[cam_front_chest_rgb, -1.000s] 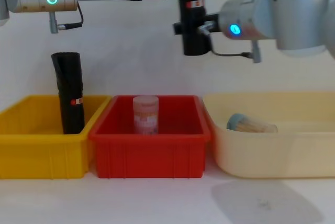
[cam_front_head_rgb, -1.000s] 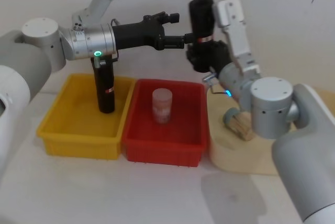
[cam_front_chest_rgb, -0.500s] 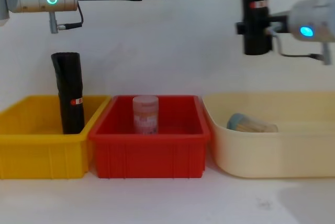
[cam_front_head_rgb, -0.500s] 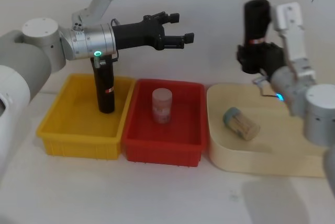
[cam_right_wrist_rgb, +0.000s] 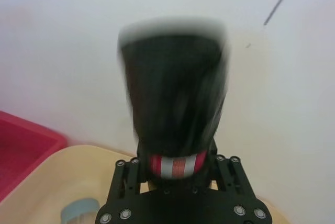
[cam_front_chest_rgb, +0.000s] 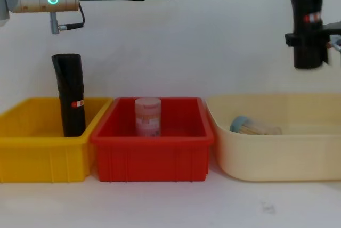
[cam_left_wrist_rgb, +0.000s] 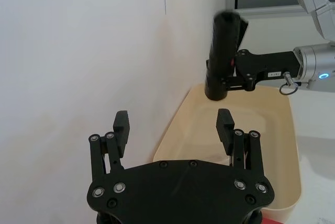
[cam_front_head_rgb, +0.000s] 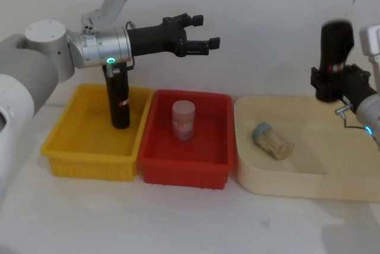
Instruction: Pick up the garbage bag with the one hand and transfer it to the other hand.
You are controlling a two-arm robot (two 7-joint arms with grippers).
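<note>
While the left hand (cam_front_head_rgb: 205, 43) gapes, the right hand (cam_front_head_rgb: 332, 85) clamps the garbage bag (cam_front_head_rgb: 335, 49) upright.

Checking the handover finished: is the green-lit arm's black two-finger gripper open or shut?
Open. The left gripper has its fingers spread with empty space between, while the black garbage bag roll sits in the right gripper.

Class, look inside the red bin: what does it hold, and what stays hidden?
The red bin holds one clear jar, standing upright near the middle. In the chest view the bin's front wall covers the jar's base and the floor around it.
</note>
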